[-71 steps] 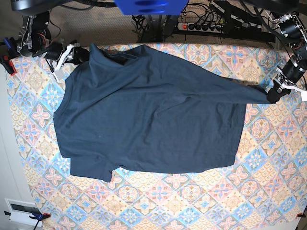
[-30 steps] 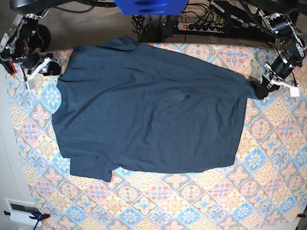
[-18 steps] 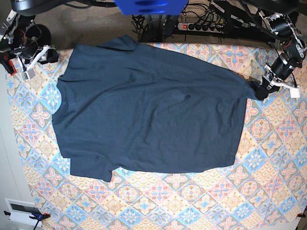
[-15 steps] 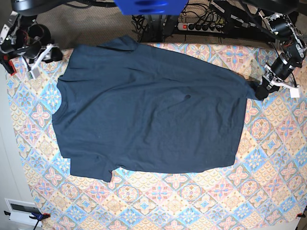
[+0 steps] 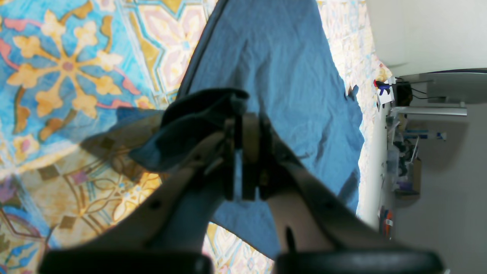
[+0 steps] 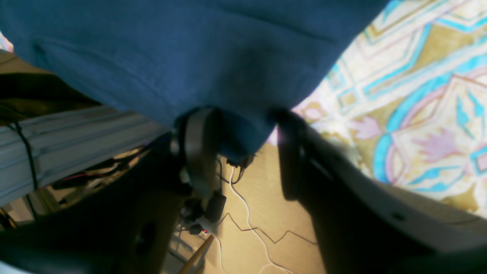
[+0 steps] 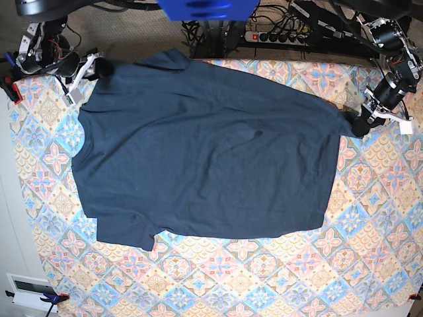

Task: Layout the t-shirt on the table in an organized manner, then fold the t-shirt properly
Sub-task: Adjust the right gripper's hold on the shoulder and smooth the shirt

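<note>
The dark navy t-shirt (image 7: 205, 145) lies spread over the patterned table (image 7: 264, 284), wrinkled, with its far edge reaching the table's back edge. At the shirt's right corner my left gripper (image 7: 360, 124) is shut on a bunched tip of the fabric. The left wrist view shows that gripper (image 5: 243, 125) pinching the cloth (image 5: 190, 121) well above the table (image 5: 57, 68). My right gripper (image 7: 92, 66) is at the shirt's far left corner. In the right wrist view this gripper (image 6: 243, 148) stands open, and the shirt's edge (image 6: 190, 49) hangs between its fingers over the table's edge (image 6: 411, 114).
A power strip (image 7: 277, 34) and cables lie on the floor behind the table. A blue object (image 7: 208, 8) overhangs the back middle. A white box (image 7: 30, 290) sits at the near left corner. A red clamp (image 7: 12, 86) grips the left edge.
My right gripper has moved slightly to the right, at the shirt's far left corner. The left gripper and the shirt stay still.
</note>
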You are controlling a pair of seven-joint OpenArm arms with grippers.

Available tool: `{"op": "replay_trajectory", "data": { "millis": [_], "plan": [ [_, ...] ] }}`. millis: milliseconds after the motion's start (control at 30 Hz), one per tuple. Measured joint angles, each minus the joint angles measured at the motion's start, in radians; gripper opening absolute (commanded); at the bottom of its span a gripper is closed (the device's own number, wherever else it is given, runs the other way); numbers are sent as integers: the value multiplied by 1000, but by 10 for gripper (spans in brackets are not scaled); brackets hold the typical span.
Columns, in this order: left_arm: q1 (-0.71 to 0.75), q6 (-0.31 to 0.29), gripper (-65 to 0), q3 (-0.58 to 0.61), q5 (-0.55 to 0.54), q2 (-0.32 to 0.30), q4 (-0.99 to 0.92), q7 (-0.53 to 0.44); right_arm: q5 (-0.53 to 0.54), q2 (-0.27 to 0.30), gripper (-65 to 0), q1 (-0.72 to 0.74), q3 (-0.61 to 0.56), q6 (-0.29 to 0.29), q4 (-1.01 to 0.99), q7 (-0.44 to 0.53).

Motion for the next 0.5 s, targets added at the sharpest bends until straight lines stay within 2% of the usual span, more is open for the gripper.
{"op": "replay_trajectory", "data": {
  "millis": [233, 300, 433, 500],
  "plan": [
    [0, 0, -650, 0, 0, 0, 0, 0, 2, -10, -406, -5, 1, 0, 0, 2],
    [1, 0, -650, 0, 0, 0, 0, 0, 3, -11, -445, -9, 1, 0, 1, 1],
    [0, 0, -650, 0, 0, 0, 0, 0, -2, -16, -575, -12, 0, 0, 0, -14],
    [0, 0, -650, 0, 0, 0, 0, 0, -2, -19, -611, -16, -2, 0, 0, -14]
  ]
}}
